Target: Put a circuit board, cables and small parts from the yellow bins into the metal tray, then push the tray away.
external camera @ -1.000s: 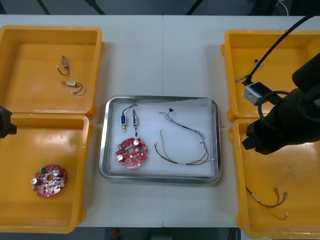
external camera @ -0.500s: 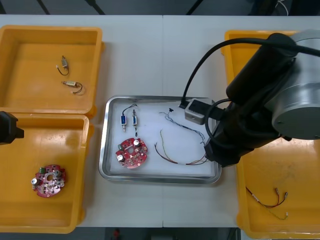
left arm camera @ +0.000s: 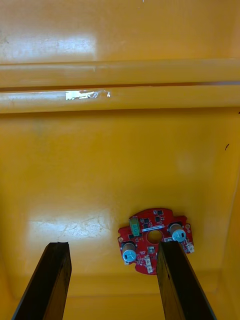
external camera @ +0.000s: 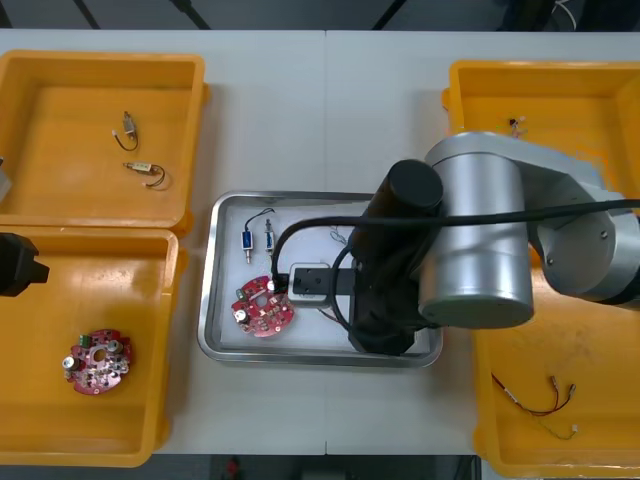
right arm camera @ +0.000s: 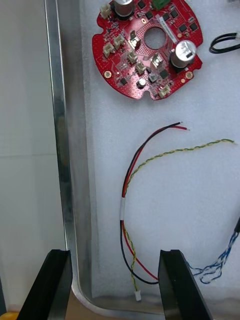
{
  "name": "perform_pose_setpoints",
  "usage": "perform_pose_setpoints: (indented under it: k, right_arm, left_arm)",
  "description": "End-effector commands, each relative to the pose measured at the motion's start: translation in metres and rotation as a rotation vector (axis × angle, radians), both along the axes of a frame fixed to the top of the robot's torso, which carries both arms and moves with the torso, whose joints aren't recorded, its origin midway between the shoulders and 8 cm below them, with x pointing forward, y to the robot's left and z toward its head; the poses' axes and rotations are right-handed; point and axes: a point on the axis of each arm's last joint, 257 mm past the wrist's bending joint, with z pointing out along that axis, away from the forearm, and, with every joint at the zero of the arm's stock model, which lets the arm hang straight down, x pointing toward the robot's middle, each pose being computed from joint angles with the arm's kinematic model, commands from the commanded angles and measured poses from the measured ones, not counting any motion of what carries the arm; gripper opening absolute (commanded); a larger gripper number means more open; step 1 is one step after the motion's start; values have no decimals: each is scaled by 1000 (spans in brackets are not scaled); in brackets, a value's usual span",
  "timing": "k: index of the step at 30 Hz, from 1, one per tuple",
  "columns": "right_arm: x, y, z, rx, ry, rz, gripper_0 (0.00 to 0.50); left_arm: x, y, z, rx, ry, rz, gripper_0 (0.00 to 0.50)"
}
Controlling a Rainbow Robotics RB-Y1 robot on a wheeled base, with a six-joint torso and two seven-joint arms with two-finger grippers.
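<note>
Right wrist view: my right pincer (right arm camera: 117, 287) hangs spread and empty over the metal tray (right arm camera: 60, 150). One finger is outside the tray's rim and the other is above its white lining. Between them lies the end of the red and yellow cable (right arm camera: 123, 210), and beyond it sits a circuit board (right arm camera: 147, 47). My left pincer (left arm camera: 112, 285), also spread, hovers over a yellow bin (left arm camera: 100, 165) that holds a second circuit board (left arm camera: 155, 240).

The metal tray (external camera: 215, 300), white inside, lies flat between the yellow bins (external camera: 60, 150). It holds a round red circuit board (right arm camera: 147, 47), a curved red and yellow cable (right arm camera: 131, 190) just beside it, and two small metal parts (external camera: 246, 242).
</note>
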Motion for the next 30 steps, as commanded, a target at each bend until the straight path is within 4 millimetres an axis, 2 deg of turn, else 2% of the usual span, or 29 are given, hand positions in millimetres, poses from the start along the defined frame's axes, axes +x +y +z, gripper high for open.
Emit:
perform_pose_setpoints:
  k: [1,17,30]
  right_arm:
    - [-9,28,-8,-8,-48,84,500]
    - [-33,64,-63,-50,-21,90,500]
    - [-45,58,-96,-76,-42,45,500]
  left_arm:
    - [-3,6,3,21,12,12,500]
    - [-6,7,1,21,22,19,500]
    - [-6,7,1,21,22,19,500]
